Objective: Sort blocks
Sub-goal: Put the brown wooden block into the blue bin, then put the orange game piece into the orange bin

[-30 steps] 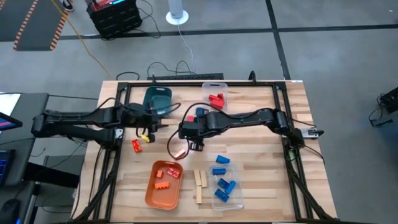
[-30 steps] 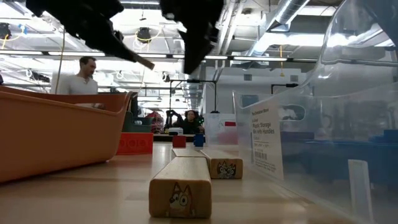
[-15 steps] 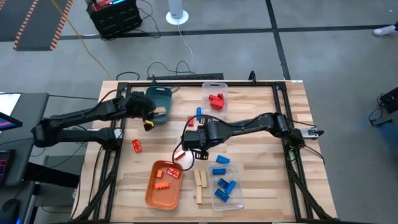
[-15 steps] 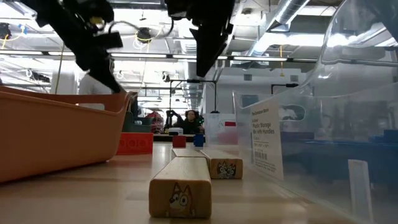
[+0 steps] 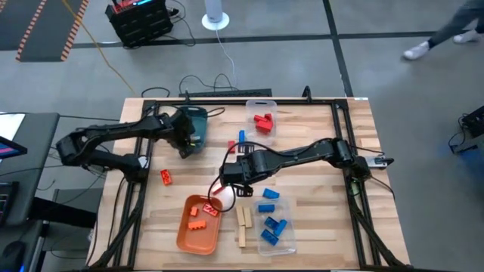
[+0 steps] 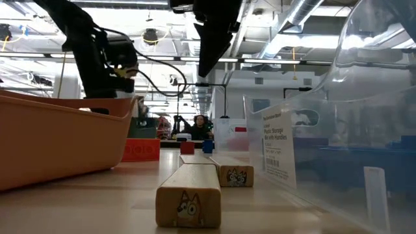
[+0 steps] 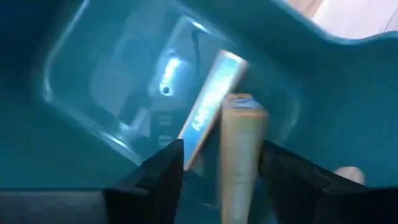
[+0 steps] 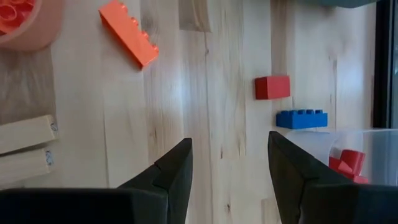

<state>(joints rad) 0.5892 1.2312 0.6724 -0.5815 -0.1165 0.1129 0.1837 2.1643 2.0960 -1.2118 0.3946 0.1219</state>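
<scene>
Left tool is held spread over the teal tray, a light-wood block seen between its fingers; whether it is loose cannot be told. A snag could tip it out. Right tool, spread and empty, hangs still well clear of the two wood blocks on the bench.
</scene>
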